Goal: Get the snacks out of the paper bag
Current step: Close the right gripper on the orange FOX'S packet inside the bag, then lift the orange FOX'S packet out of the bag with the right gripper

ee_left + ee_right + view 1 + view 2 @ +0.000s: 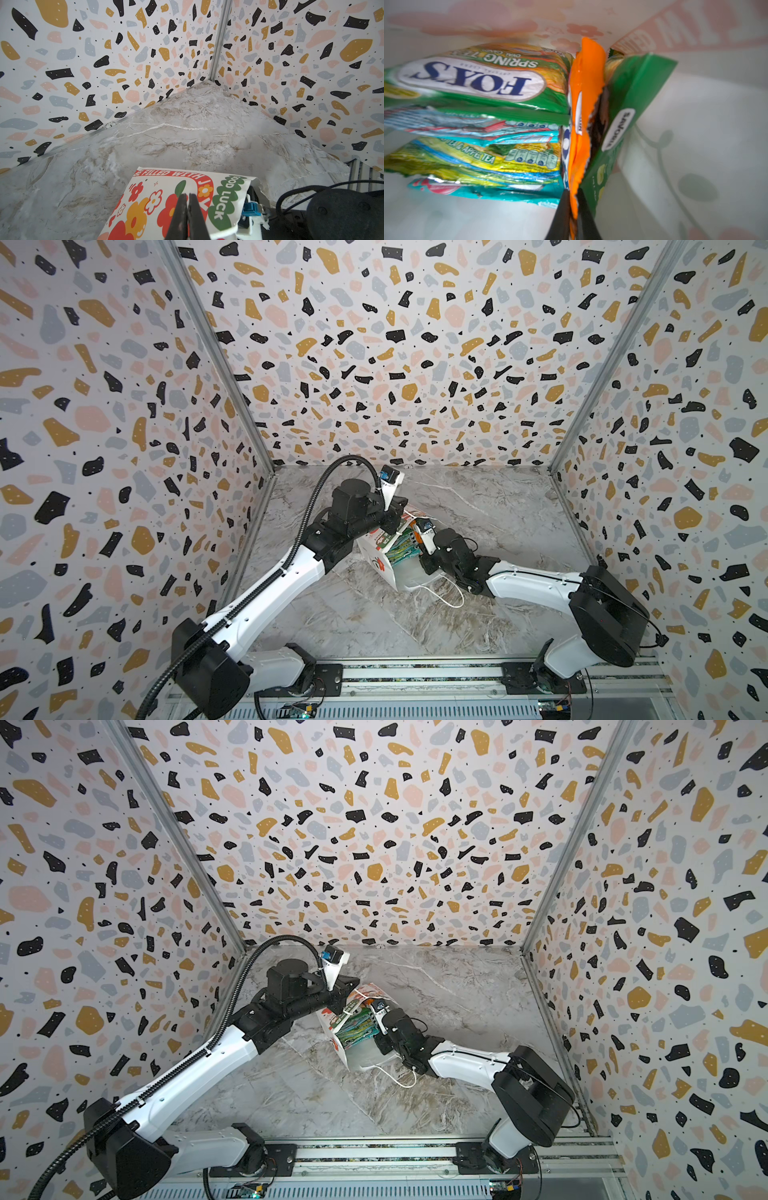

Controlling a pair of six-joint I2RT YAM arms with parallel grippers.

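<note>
Pinching the orange packet (588, 68) by its flat edge — probably light, floppy, slippery — the right gripper (572, 194) sits inside the paper bag (706, 104), other snacks (477, 83) stacked just beside it; the left gripper (187, 196) is closed against the bag's outer wall.

On the paper bag (145, 199), reads "FILLED WITH JOY" in white on a red band and "GOOD LUCK" in white on green. On the top green packet (483, 83), upside down, reads "FOX'S", "CRYSTAL CLEAR" and "SPRING TEA". On the yellow-green packet (467, 160) lower in the stack, reads "& APPLE TEA".
</note>
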